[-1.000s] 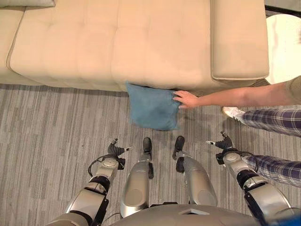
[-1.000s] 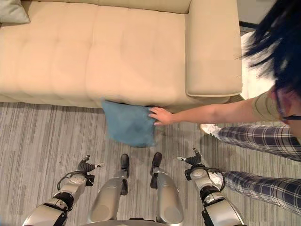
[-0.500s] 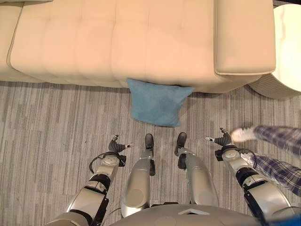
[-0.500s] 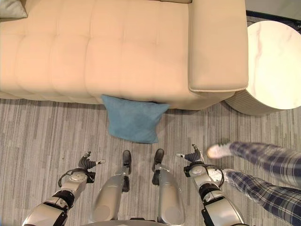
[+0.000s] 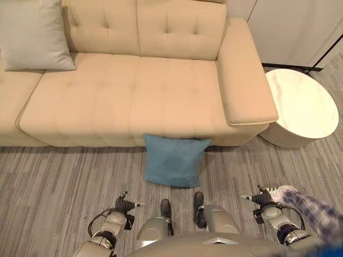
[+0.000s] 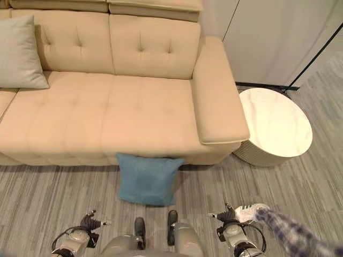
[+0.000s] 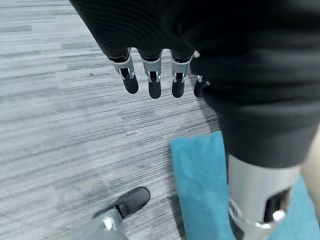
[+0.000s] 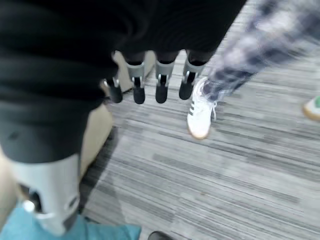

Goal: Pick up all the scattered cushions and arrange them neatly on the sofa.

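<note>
Blue cushion [image 5: 174, 160] sits on the grey floor [image 5: 59, 176], its upper edge tucked against the front base of the sofa [image 5: 134, 101], near the armrest end of the right-hand seat. Grey cushion [image 5: 33, 36] already stands against the sofa's backrest, by the seam between two seats.

Left hand [image 5: 124, 202] and right hand [image 5: 261, 199] both hang low over the floor, well apart from the blue cushion, fingers straight and relaxed, holding nothing.

Risks, as judgement:
- A person's leg and white shoe [image 8: 200, 111] are just beside the right hand; a swing of that arm could strike them.
- The cushion leans on the sofa base; a one-sided grab of soft cloth could slip or drag it along the floor.

Orientation: cushion is near square, slightly wider along the sofa front; its face tilts up and outward, lower edge pointing toward the robot.
</note>
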